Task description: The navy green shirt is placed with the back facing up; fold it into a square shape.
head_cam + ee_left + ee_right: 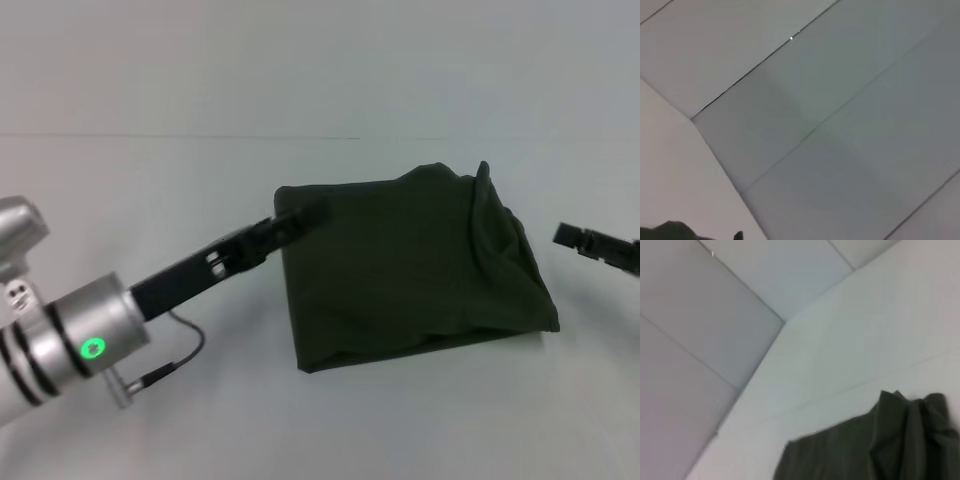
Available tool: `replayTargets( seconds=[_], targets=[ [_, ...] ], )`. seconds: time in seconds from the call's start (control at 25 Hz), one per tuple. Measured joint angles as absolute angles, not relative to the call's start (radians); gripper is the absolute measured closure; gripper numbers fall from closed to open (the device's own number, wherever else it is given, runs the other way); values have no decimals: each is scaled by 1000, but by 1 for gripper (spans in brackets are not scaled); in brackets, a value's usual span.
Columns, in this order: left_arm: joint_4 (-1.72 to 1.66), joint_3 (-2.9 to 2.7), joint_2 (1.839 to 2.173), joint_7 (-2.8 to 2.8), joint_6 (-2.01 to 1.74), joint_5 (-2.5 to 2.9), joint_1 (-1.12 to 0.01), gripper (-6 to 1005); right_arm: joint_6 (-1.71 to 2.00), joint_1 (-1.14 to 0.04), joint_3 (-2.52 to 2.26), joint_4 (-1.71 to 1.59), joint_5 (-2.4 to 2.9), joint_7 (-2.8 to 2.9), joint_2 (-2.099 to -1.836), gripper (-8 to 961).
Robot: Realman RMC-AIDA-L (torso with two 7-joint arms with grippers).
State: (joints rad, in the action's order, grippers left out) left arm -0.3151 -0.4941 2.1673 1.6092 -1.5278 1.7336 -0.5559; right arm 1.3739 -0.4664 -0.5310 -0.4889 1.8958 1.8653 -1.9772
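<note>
Dark olive-green cotton shirt (415, 265): folded near-square, far corner bunched, tidying left; left pincer (300, 220) at its corner, right pincer (570, 237) just beside; grip states cannot be told.

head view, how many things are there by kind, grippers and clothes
shirts: 1, the navy green shirt, folded into a rough square on the white table
grippers: 2, the left gripper at the shirt's far left corner, the right gripper apart from the shirt on its right
tables: 1
total: 4
</note>
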Motion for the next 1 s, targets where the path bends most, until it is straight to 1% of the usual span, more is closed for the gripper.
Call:
replayTargets(
  seconds=[0.08,0.16,0.28,0.4,0.56,0.8,0.88,1.0],
  targets=[
    [-374,-526,2166,1598,-1555,1736,-512,49,1343,-528,-553,-492,1956,1934,-1961,44],
    [-417,-536,2164,1577,-1579,1752,-481,49,1304,-586,-575,-498,2023,1996,-1952,44],
    [-439,-535,2164,1563,-1597,1773,-464,49,1245,-674,-604,-505,2129,2079,-1949,44],
    [-453,-534,2164,1548,-1612,1803,-452,50,1191,-735,-643,-517,2202,2142,-1961,45],
    [-461,-535,2164,1495,-1650,1851,-450,50,1148,-784,-722,-528,2231,2167,-1978,45],
    [-482,-533,2161,1478,-1666,1865,-444,51,1074,-815,-849,-543,2260,2263,-1982,45],
    [-483,-533,2161,1477,-1666,1865,-444,51,1062,-817,-873,-568,2279,2286,-1989,81],
    [-484,-533,2160,1477,-1665,1865,-443,52,1059,-811,-891,-619,2300,2284,-2007,135]
  ],
)
